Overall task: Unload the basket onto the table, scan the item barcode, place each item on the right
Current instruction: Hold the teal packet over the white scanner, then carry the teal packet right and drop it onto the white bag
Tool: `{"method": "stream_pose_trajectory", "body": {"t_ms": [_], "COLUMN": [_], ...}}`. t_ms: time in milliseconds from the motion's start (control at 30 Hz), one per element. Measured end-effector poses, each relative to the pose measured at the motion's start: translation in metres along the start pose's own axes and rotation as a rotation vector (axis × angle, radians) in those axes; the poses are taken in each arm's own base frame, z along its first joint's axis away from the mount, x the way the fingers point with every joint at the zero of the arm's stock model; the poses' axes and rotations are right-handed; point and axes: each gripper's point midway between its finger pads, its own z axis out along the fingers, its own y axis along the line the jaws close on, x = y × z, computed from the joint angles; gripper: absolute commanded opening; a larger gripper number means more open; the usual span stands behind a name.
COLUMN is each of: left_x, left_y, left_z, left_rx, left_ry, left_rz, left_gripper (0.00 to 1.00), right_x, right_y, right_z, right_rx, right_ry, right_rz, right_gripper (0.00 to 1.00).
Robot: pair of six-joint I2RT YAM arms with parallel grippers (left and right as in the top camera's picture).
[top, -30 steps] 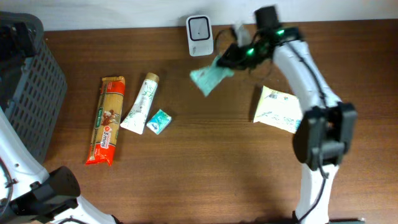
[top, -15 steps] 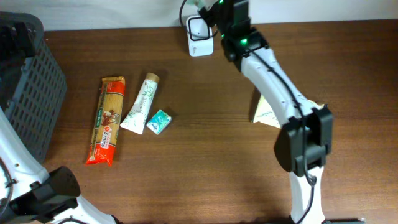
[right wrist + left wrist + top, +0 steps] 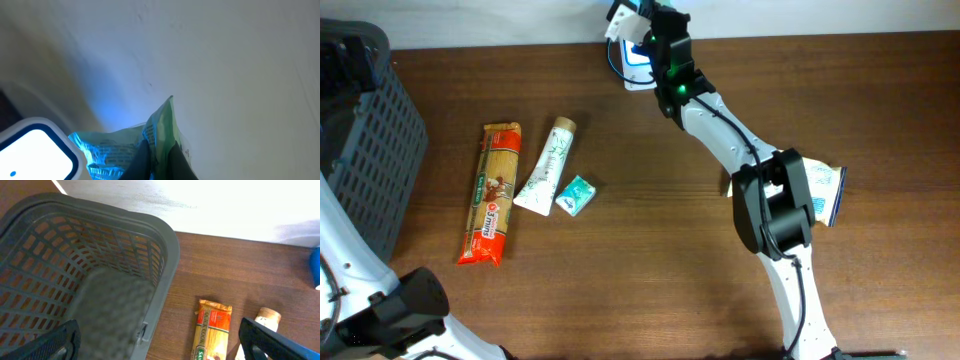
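Right claw now swung across over the scanner, clamped on the green packet, left claw unmoved, spread wide

The scanner and green packet run off the bottom edge.

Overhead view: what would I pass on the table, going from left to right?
Grey basket → pasta packet → white tube → small teal box → scanner → white printed packet.

Small print on green pouch, label on pasta packet, neither legible
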Motion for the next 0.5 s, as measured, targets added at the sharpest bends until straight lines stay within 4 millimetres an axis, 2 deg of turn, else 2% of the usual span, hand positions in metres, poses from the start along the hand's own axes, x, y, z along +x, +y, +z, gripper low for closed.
{"method": "stream_pose_trajectory", "body": {"t_ms": [200,267,300,367,433,467,500], "left_x": [0.000,0.000,0.000,0.000,0.001,0.000,0.000], "left_y": [0.000,0.000,0.000,0.000,0.000,0.000,0.000], "left_z": [0.000,0.000,0.000,0.000,0.000,0.000,0.000], "left_rx": [0.000,0.000,0.000,0.000,0.002,0.000,0.001], "left_ry": [0.000,0.000,-0.002,-0.001,0.003,-0.001,0.002], "left_rz": [0.000,0.000,0.000,0.000,-0.001,0.000,0.000], "left_gripper": [0.99,0.99,0.99,0.99,0.99,0.99,0.99], "right_x": [-0.007,-0.007,-0.010,-0.020,-0.035,-0.028,-0.026], "right_y": [0.004,0.005,-0.002,-0.026,-0.071,-0.087,-0.106], "right_z": [-0.001,-0.005,-0.011,-0.043,-0.097,-0.143,-0.164], "right_rx": [-0.011,-0.047,-0.071,-0.163,-0.236,-0.306,-0.310], "right_ry": [-0.017,0.001,0.017,0.093,0.170,0.280,0.309], "right_rz": [0.019,0.127,0.180,0.318,0.524,0.668,0.770], "right_gripper": [0.04,0.04,0.04,0.04,0.04,0.04,0.04]}}
